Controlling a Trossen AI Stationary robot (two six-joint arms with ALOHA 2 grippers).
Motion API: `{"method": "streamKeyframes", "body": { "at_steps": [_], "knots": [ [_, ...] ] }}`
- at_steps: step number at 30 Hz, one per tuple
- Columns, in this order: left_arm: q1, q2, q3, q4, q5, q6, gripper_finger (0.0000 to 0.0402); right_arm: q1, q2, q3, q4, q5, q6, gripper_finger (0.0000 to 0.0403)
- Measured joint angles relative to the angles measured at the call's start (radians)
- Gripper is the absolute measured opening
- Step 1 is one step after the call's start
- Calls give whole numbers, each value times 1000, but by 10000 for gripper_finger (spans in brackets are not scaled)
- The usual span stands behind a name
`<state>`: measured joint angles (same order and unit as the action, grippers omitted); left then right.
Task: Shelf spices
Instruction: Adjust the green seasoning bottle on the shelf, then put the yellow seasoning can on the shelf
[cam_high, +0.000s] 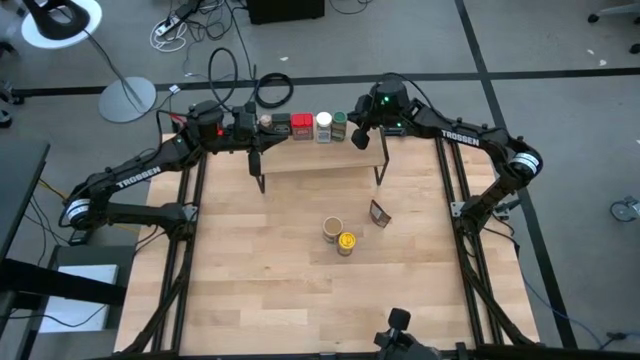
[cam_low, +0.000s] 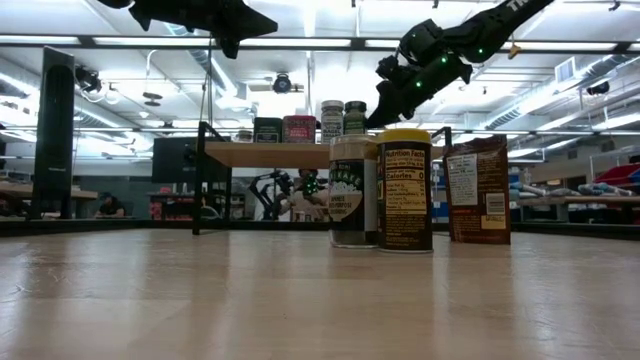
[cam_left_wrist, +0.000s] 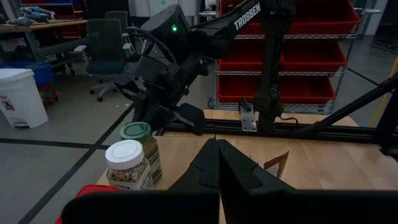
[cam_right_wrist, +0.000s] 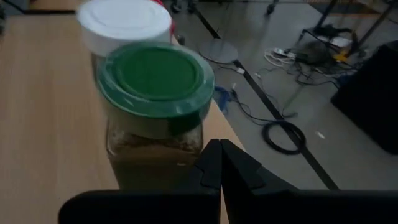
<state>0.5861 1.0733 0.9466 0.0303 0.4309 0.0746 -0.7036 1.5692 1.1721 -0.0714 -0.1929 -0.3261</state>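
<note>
Near of the shelf (cam_high: 320, 155): yellow-lidded jar (cam_high: 346, 242), tan-capped jar (cam_high: 332, 229), brown packet (cam_high: 379, 213). On the shelf: dark tin (cam_high: 281, 124), red tin (cam_high: 302, 126), white-lidded jar (cam_high: 323, 125), green-lidded jar (cam_high: 339, 124). Left gripper (cam_high: 254, 133) and right gripper (cam_high: 360, 137) hover at the shelf's ends, both closed, holding nothing.

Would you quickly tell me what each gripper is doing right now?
Left gripper: closed, holding nothing, above the shelf.
Right gripper: closed, empty, beside the green-lidded jar.

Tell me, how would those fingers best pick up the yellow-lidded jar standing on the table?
Probably from straight above, closing on the yellow-lidded jar just under its cap. It stands upright, and the tan-capped jar sits close against one side, so the fingers should straddle the two free sides. Low on the body there is less room.
</note>
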Motion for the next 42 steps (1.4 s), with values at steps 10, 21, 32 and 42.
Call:
{"method": "streamKeyframes", "body": {
  "at_steps": [10, 21, 32, 42],
  "knots": [
    [0, 0, 0, -17, 0, 1, 1, 69, 0, 0, -7, 309, 37, 0],
    [0, 16, 0, -77, 8, 54, 1, 314, -110, 0, 25, 858, 36, 0],
    [-154, 233, -1, -190, 52, 329, 71, 573, -396, 0, -53, 1002, 8, 0],
    [-302, 296, -1, -221, -23, 393, 237, 708, -489, 0, -291, 855, 98, 2]
  ]
}}
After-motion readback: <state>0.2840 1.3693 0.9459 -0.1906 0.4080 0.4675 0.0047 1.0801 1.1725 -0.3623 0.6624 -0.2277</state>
